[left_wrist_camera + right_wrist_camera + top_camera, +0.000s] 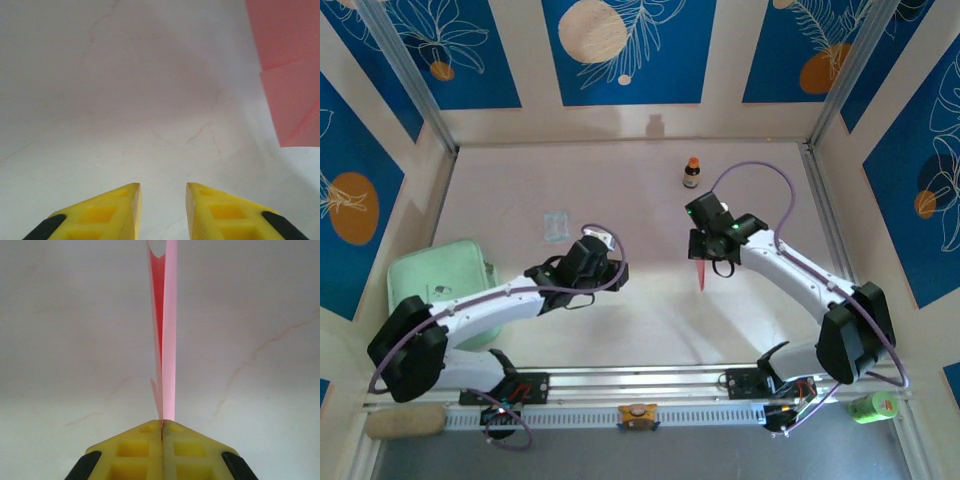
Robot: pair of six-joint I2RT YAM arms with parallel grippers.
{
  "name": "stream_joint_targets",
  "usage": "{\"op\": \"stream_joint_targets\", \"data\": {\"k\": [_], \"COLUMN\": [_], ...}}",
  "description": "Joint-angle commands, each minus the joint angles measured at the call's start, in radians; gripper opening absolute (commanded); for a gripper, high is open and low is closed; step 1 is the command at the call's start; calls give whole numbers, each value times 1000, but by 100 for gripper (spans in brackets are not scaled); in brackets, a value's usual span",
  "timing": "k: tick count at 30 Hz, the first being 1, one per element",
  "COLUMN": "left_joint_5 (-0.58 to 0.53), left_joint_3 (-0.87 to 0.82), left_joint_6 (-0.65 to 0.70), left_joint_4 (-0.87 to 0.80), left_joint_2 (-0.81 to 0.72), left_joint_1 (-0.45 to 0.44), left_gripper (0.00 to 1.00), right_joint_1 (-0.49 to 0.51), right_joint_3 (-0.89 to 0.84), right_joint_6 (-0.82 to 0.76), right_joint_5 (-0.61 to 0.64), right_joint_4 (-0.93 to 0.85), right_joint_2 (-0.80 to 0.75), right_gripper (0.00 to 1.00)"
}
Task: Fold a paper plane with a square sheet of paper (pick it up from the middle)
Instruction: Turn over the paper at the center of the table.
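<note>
A green tray (432,272) sits at the table's left edge, with a pale packet (556,224) further in. Mid-table, the left gripper (162,194) hovers with fingers parted and nothing between them. Just right of it, the folded pink plane (701,277) sticks out edge-on from the right gripper (162,424), clenched on its end. A small bottle (692,172) stands beyond
</note>
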Motion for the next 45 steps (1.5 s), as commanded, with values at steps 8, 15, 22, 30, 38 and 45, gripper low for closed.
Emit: {"op": "stream_joint_targets", "data": {"k": [8, 15, 22, 30, 38, 45], "left_joint_5": [-265, -313, -300, -243, -53, 199], "left_joint_3": [-90, -117, -102, -39, -2, 128], "left_joint_6": [-101, -118, -100, -35, -39, -58], "left_joint_4": [-112, -160, -180, -187, -54, -55], "left_joint_2": [-216, -304, -309, -247, -85, 155], "left_joint_1": [13, 13, 13, 17, 32, 61], "left_gripper": [32, 36, 38, 44, 43, 41], "right_joint_1": [218, 339, 306, -4, -266, -296], "right_joint_3": [246, 461, 429, -36, -356, -383], "right_joint_6": [28, -12, -75, -11, 42, 103], "right_joint_5": [261, 87, -260, -731, -1024, -1095], "right_joint_4": [-252, -235, -40, 343, 610, 723], "right_joint_2": [385, 578, 497, 138, 21, 135], "right_gripper": [0, 10, 33, 36, 21, 14]}}
